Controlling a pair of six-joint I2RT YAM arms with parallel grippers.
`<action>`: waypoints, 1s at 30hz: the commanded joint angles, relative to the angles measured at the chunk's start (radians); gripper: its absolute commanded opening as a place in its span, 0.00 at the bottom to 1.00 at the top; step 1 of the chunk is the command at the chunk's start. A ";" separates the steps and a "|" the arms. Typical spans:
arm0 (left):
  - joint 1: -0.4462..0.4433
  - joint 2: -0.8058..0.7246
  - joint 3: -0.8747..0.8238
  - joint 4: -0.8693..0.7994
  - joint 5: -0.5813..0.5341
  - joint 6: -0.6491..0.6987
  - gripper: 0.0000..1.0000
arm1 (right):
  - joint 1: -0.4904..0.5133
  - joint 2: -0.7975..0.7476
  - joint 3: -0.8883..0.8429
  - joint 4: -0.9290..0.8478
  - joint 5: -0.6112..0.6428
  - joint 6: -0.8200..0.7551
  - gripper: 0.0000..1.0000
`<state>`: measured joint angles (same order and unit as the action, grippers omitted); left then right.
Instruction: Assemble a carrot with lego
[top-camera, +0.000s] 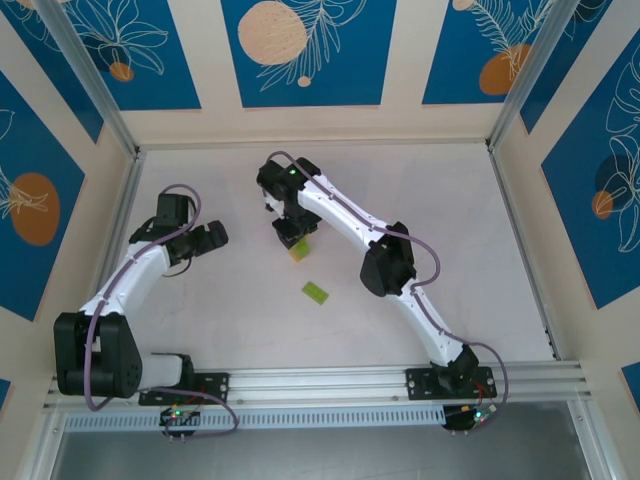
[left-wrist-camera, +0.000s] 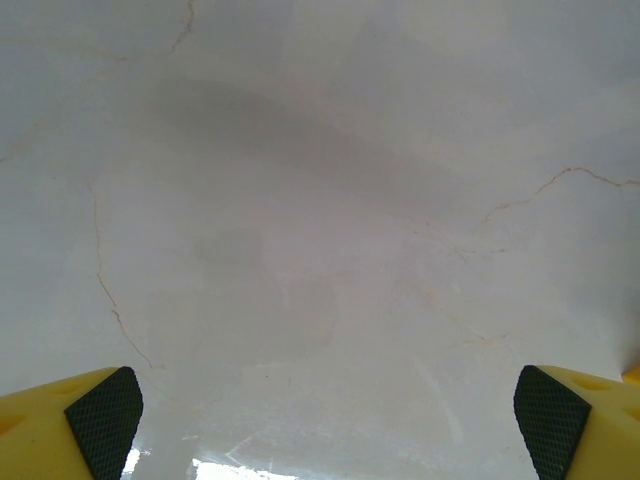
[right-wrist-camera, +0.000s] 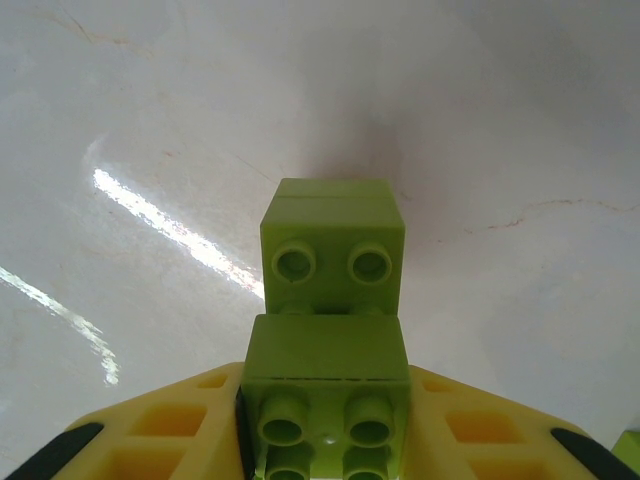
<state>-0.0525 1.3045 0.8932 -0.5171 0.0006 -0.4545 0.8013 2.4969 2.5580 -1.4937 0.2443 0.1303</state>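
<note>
**R wrist cam, near to far.** Right gripper (right-wrist-camera: 328, 430) is clenched on the carrot (right-wrist-camera: 330, 345). Its yellow fingers (right-wrist-camera: 160, 430) are cut off by the bottom edge, so pad contact on the brick sides is mostly hidden.
- Only lime-green bricks are legible. The near one has studs facing the cam, lower pair cropped. A second brick is stacked beyond it w/ two studs showing.
- Orange piece: can't make out from here.
- Green sliver at bottom-R corner is too cropped to ID.
- Beyond: bare table (right-wrist-camera: 150, 120) w/ glare streaks.

**L wrist cam.** Left gripper (left-wrist-camera: 325, 420) is released, jaws spread wide. Just the two black-padded tips show, at the bottom corners. Bare, hairline-veined table lies btwn and ahead of them.

**Overhead.**
- L arm: base at near rail, elbow folded, forearm angled up-right. Left gripper (top-camera: 207, 240) is over bare table, well apart from the bricks.
- Loose brick (top-camera: 316, 291) lies flat mid-table, btwn the arms and near the R forearm.
- R arm: reaches long from the near-R base diagonally toward centre-far. Right gripper (top-camera: 289, 230) points down, and the wrist covers most of the carrot (top-camera: 298, 251).
- The carrot's exposed end looks green and orange. Can't tell whether it touches the table.
</note>
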 joint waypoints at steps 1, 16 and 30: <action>0.017 -0.014 0.018 -0.009 0.019 0.003 0.98 | 0.013 0.056 -0.013 -0.004 -0.012 -0.012 0.36; 0.019 -0.015 0.018 -0.009 0.020 0.003 0.98 | 0.015 -0.010 -0.033 0.062 -0.013 0.003 0.37; 0.019 -0.014 0.018 -0.006 0.023 0.003 0.98 | 0.018 0.099 -0.025 -0.051 -0.074 -0.041 0.37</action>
<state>-0.0521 1.3045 0.8932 -0.5171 0.0006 -0.4545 0.8055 2.5015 2.5507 -1.4719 0.2516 0.1211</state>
